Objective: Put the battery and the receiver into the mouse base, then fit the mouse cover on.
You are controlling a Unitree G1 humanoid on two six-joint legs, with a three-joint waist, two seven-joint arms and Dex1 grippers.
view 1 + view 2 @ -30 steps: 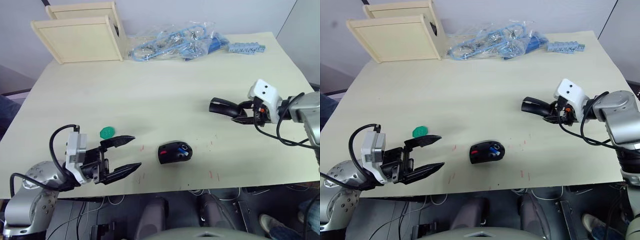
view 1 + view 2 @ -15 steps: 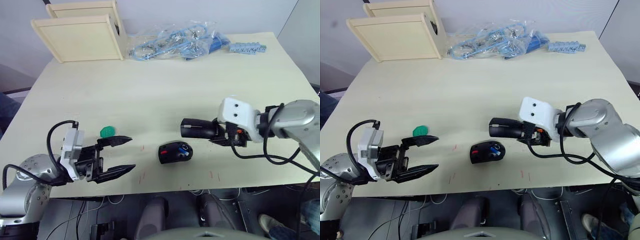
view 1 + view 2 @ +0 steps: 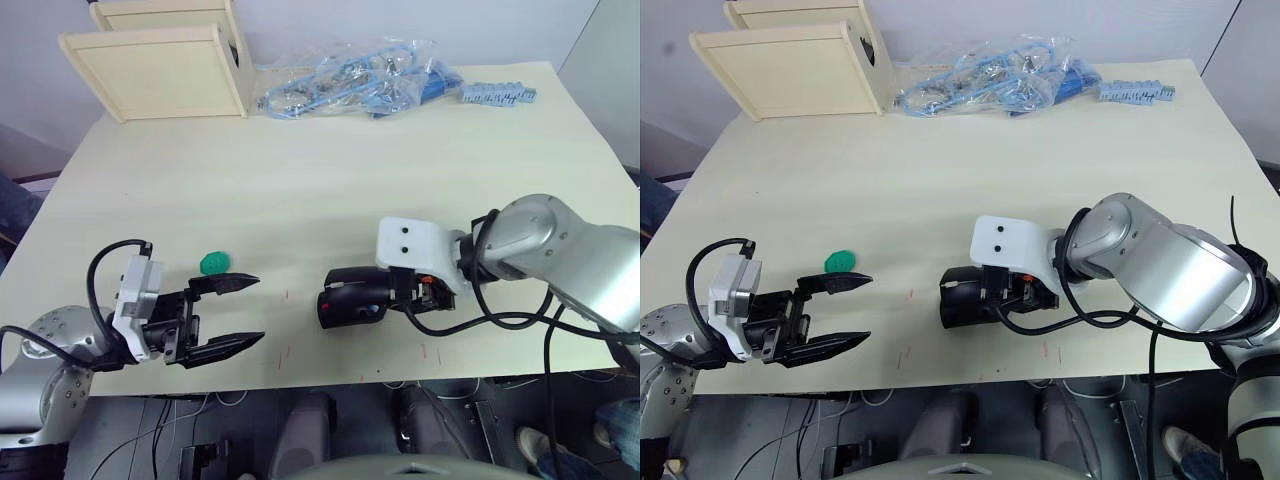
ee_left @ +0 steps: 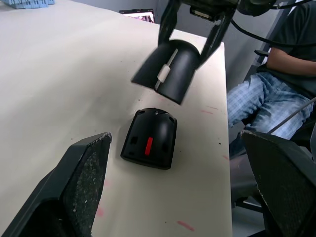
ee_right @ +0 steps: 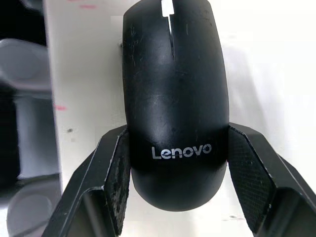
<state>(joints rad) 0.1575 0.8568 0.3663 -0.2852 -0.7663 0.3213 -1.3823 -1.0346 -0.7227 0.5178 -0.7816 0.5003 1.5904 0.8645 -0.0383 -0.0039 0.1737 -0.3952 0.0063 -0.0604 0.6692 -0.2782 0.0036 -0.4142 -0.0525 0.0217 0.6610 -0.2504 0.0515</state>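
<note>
The left hand [image 3: 235, 312] is being held wide open and empty near the counter's [image 3: 330, 170] front edge, its fingers pointed toward the middle of the counter, with a small green disc [image 3: 214, 263] lying just beyond its far finger. Ahead of that hand's fingertips, well apart from them, the mouse base [image 4: 149, 138] is lying flat on the counter, a red part showing on it; whether the battery and receiver are seated inside cannot be told from here. The mouse cover [image 5: 175, 94] is being gripped by the right hand [image 5: 175, 168] across its rear, one finger pressed to each side near the printed logo, and is being carried above the base, nose tilted downward in the left wrist view. The cover is judged to be light, thin and glossy, so it is likely to slip or twist if squeezed loosely, and to flex if pressed hard; the side grip at the rear is judged suitable, as the front is being left free to hook in first. The right arm is being reached across toward the left, the wrist turned so the hand is pointing mostly down at the counter.
</note>
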